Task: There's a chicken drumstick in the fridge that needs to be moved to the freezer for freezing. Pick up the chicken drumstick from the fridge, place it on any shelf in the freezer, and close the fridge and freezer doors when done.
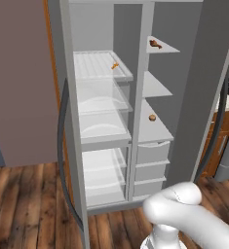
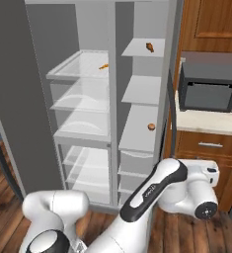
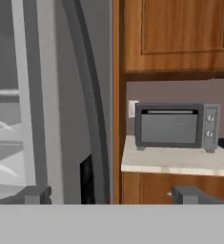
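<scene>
Kitchen: fridge (image 1: pixel 194 97) doors open, chicken drumstick (image 1: pixel 156 44) top shelf; no legible writing.

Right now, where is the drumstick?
The drumstick lies on the top shelf of the right-hand compartment, seen in both base views. A small round item sits two shelves below it.
</scene>
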Motion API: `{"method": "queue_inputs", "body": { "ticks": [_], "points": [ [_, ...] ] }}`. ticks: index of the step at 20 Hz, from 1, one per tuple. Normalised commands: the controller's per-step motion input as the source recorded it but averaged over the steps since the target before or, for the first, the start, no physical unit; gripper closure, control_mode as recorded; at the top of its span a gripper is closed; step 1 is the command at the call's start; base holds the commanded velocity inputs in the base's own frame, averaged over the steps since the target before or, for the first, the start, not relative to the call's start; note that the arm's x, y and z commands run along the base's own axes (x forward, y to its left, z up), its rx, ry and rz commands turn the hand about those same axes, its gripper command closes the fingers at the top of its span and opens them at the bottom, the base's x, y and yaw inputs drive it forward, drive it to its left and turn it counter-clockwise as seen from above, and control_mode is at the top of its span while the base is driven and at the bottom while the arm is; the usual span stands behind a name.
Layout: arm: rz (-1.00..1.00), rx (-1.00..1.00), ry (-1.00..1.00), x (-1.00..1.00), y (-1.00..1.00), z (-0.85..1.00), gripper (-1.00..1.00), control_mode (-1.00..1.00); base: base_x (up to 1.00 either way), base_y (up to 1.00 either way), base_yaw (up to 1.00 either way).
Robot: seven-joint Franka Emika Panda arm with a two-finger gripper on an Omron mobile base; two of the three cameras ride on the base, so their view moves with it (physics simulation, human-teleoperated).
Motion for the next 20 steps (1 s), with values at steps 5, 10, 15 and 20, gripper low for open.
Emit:
{"method": "queue_inputs", "body": {
  "ticks": [5,10,15,20],
  "points": [
    [0.16,0.08,0.00,0.53,-0.31,-0.18,-1.00,-1.00,0.00,0.00,0.00],
    [0.21,0.09,0.00,0.38,-0.33,-0.23,-1.00,-1.00,0.00,0.00,0.00],
    [0.13,0.03,-0.12,0.43,-0.14,-0.37,-1.00,-1.00,0.00,0.00,0.00],
    [0.03,0.00,-0.13,0.52,0.00,-0.43,-1.00,-1.00,0.00,0.00,0.00]
  ]
}}
